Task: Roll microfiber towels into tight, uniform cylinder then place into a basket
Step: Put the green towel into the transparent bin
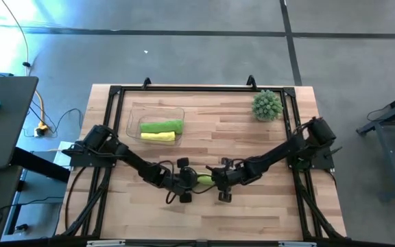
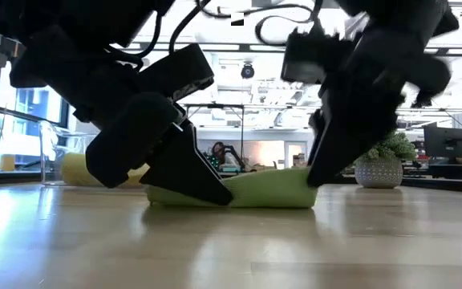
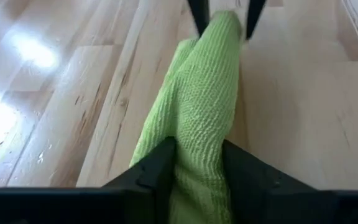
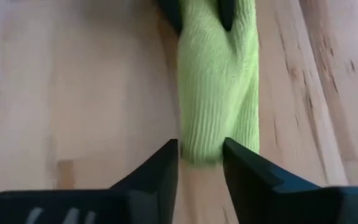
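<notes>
A lime green towel [image 1: 203, 180], rolled into a short cylinder, lies on the wooden table [image 1: 252, 213] at its middle, toward the near side. In the low view the roll [image 2: 255, 191] rests along its length on the table. My left gripper [image 1: 186, 180] is shut on its left end and my right gripper [image 1: 219, 180] is opening at its right end. The clear basket [image 1: 134, 110] stands at the far left and holds a rolled green towel [image 1: 162, 127] and a rolled yellow towel [image 1: 158, 137] side by side. My left gripper pinches the roll's left end [image 3: 197, 168] between its two fingers, one on each side. The fingers [image 2: 203, 181] slant down from the table's left and lie along the roll. The roll rests on the table. My right gripper is letting go of the roll's right end [image 4: 201, 146] between its two fingers, right at the roll's edge. The fingers [image 2: 327, 152] come steeply down from the table's right. The roll lies level on the table.
A spiky green ball plant [image 1: 267, 105] in a small pot stands at the far right corner. A black frame [image 1: 184, 88] runs around the table's edges. Bare wood lies along the near side.
</notes>
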You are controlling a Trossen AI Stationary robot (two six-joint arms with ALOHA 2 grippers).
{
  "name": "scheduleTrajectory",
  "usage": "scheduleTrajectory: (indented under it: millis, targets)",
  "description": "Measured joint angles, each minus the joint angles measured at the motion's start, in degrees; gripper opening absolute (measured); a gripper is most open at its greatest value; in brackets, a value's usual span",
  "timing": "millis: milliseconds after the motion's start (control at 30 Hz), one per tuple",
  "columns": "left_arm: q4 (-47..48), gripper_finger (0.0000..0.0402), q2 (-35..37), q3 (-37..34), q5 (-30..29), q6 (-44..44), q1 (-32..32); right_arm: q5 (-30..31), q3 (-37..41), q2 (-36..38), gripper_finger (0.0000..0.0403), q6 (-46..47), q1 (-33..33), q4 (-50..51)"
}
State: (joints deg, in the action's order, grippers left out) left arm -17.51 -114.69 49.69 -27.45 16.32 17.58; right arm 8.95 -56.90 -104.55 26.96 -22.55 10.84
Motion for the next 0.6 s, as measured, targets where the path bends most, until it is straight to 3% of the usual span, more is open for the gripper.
scheduleTrajectory:
  millis: [267, 600]
  targets:
    - [1.0, 0.0032, 0.0, -0.1, 0.0, 0.6, 0.0, 0.3, -0.1, 8.0, 0.0141, 1.3, -0.5, 12.3]
    - [-0.2, 0.0015, 1.6, -0.5, -0.9, 2.1, 0.0, 4.3, -0.2, 16.1, 0.0142, 0.7, -5.7, 23.4]
